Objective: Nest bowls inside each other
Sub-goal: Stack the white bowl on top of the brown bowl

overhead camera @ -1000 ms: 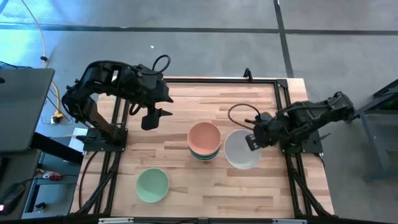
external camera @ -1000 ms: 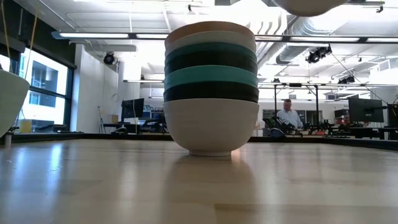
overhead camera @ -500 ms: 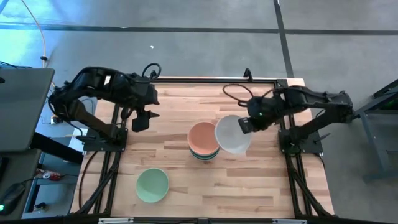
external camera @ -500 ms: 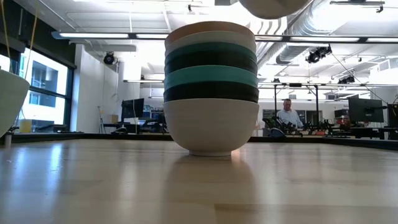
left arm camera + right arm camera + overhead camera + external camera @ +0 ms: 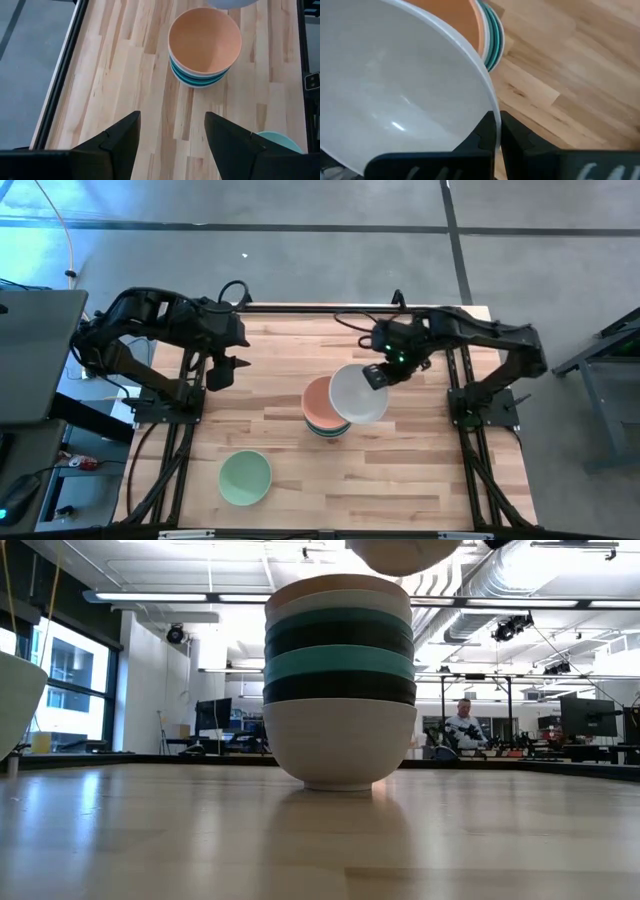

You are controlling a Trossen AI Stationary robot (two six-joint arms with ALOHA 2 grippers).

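Note:
A stack of nested bowls with a peach bowl on top stands mid-table on its white bottom bowl. A white bowl hangs above the stack's right side, with my right gripper shut on its rim. In the low view its underside shows just over the stack. A mint green bowl sits alone on the table near the front left. My left gripper hovers open over the table's far left, with nothing between its fingers. My right gripper pinches the white bowl's rim between its two fingers, one inside the bowl and one outside. The fingers slant down from the table's far right side. The bowl is lifted clear, mouth up, partly over the peach bowl.
Black frame rails run along the table's left, right and far edges. Bare wood lies in front of and to the right of the stack. A person sits far behind the table in the room.
My right gripper has carried the white bowl, still lifted, from the stack's right toward the table's left and far edge, until it hangs partly over the peach bowl. My left gripper has drawn back toward the table's left edge, staying open.

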